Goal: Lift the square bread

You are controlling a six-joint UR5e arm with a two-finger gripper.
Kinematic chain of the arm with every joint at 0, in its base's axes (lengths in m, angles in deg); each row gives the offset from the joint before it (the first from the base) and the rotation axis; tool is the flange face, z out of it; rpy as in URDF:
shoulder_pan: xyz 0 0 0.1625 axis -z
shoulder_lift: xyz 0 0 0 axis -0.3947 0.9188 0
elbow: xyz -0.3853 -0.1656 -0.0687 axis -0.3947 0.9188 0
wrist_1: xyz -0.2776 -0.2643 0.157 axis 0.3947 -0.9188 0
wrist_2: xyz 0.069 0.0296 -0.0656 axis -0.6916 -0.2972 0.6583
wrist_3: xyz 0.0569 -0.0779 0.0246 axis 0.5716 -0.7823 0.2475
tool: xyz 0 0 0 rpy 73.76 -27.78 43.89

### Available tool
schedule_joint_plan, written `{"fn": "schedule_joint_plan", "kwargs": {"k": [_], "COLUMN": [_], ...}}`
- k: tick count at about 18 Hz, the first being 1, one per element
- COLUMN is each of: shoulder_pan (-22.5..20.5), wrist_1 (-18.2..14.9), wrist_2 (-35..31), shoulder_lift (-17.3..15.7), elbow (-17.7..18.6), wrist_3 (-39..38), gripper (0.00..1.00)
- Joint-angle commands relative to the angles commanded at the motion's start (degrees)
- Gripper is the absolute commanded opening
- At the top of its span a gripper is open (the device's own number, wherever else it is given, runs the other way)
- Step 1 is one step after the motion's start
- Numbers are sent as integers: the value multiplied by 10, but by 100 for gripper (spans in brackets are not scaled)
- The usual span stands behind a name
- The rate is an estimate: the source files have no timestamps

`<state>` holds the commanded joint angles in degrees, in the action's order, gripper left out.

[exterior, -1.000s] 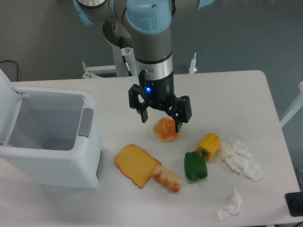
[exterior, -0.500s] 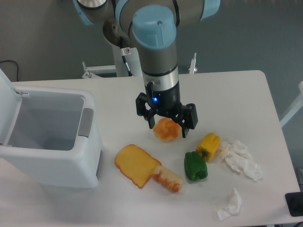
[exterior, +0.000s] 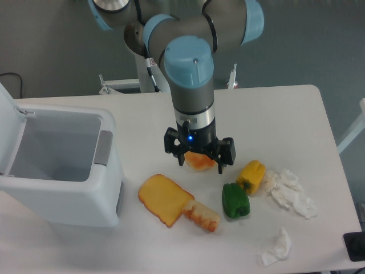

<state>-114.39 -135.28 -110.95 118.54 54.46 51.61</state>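
The square bread point(exterior: 201, 216) is a small blocky chunk with an orange-brown crust and a pale bumpy face. It lies on the white table point(exterior: 274, 114) touching the right end of the flat yellow-orange toast slice point(exterior: 165, 199). My gripper point(exterior: 200, 161) hangs open above and behind it, its dark fingers spread on either side of the round orange bun point(exterior: 199, 162), which it partly covers. Nothing is held between the fingers.
A green pepper point(exterior: 235, 200) and a yellow pepper point(exterior: 251, 176) lie right of the square bread. Crumpled white tissues point(exterior: 291, 192) sit further right, with another tissue point(exterior: 278, 246) near the front edge. An open grey bin point(exterior: 54, 165) stands at the left.
The gripper has moved mostly straight down. Its fingers stay spread. The food has not moved.
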Motion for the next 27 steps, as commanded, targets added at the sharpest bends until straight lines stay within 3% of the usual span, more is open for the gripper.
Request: {"fn": "schedule_joint_plan", "kwargs": {"k": [8, 16, 27], "shoulder_pan": [7, 8, 8], "wrist_1": [0, 7, 8], "wrist_2": [25, 53, 51], "shoulder_lift": [38, 80, 103], "elbow": [-3, -26, -27], "wrist_3": [-135, -223, -281], "gripper": [100, 100, 100]}}
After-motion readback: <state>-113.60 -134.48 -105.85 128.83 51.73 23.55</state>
